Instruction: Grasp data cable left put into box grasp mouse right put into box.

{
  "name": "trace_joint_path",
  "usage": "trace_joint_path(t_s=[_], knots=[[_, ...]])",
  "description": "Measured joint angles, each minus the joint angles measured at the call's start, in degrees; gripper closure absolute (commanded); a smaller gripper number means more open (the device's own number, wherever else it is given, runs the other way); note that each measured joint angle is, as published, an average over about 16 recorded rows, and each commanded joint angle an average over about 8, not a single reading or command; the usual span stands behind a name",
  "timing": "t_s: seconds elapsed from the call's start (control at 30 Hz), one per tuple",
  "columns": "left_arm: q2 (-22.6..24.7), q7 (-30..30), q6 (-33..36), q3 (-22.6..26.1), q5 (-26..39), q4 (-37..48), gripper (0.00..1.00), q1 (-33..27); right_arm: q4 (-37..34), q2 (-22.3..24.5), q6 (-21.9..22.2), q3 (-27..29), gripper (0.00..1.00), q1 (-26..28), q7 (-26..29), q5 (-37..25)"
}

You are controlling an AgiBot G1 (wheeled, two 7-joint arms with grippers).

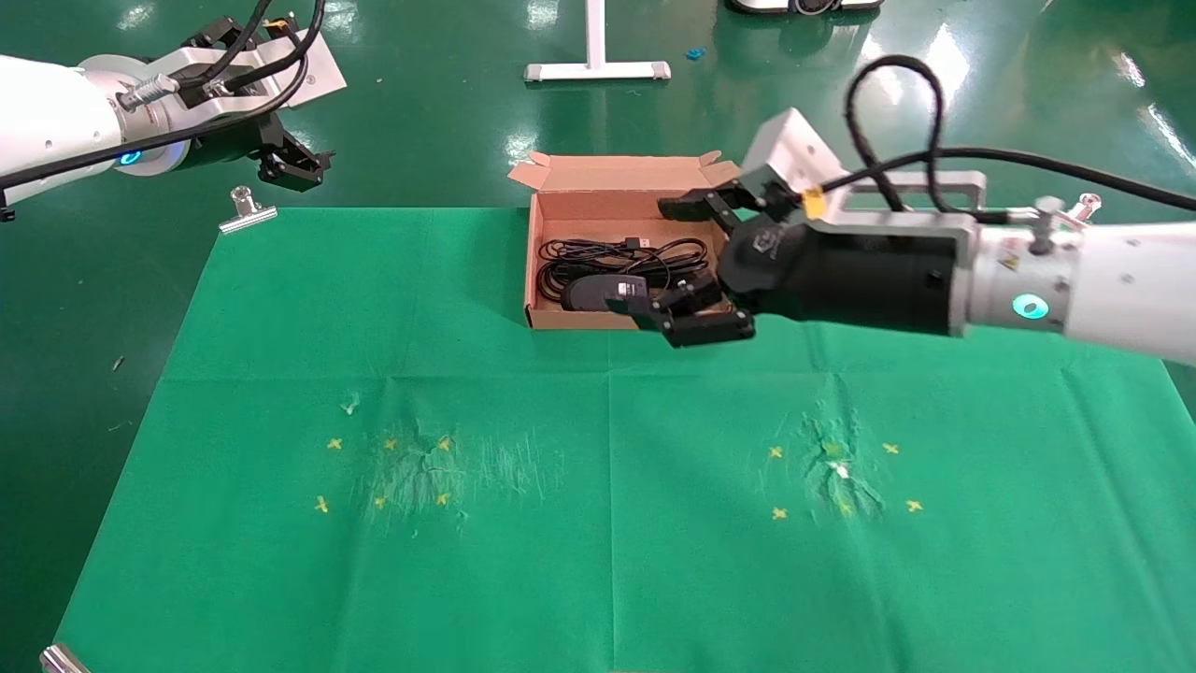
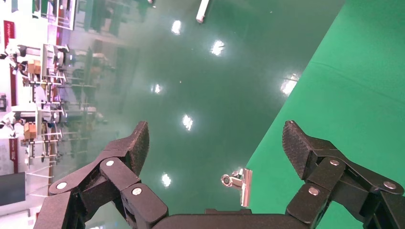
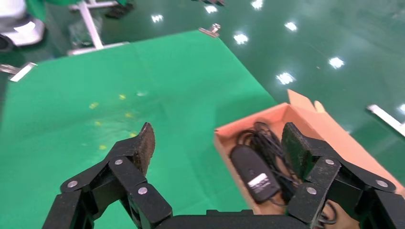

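The mouse (image 3: 254, 173) lies in the box (image 3: 313, 119), well below the spread right gripper (image 3: 217, 143).

A green cloth (image 1: 598, 486) covers the table, with 2 scuffed patches ringed by yellow crosses (image 1: 334, 444). A metal binder clip (image 1: 247, 211) grips its far left corner. A white stand base (image 1: 596, 69) sits on the glossy green floor (image 1: 439, 112).

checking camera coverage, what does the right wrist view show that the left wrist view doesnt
Only the right wrist view: the open right gripper over the box, which holds the mouse, label up, and the data cable; yellow marks on the cloth.

Only the left wrist view: the open left gripper, empty, off the table's edge, with a workshop background.

Both: green cloth, glossy green floor and a metal clip.
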Motion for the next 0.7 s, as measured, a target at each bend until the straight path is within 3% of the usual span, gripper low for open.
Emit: trace_joint_path(t_s=[0.33, 0.7], knots=[[-1.04, 2.05, 2.26, -2.66, -4.73, -0.84, 0.0, 2.27, 4.19, 5.66, -4.49, 2.41, 0.0, -5.44, -1.51, 9.87], [-4.32, 8.61, 9.45, -11.08, -19.86, -3.47, 0.0, 9.48, 8.78, 11.86, -9.4, 5.06, 0.0, -11.4, -3.16, 20.7]])
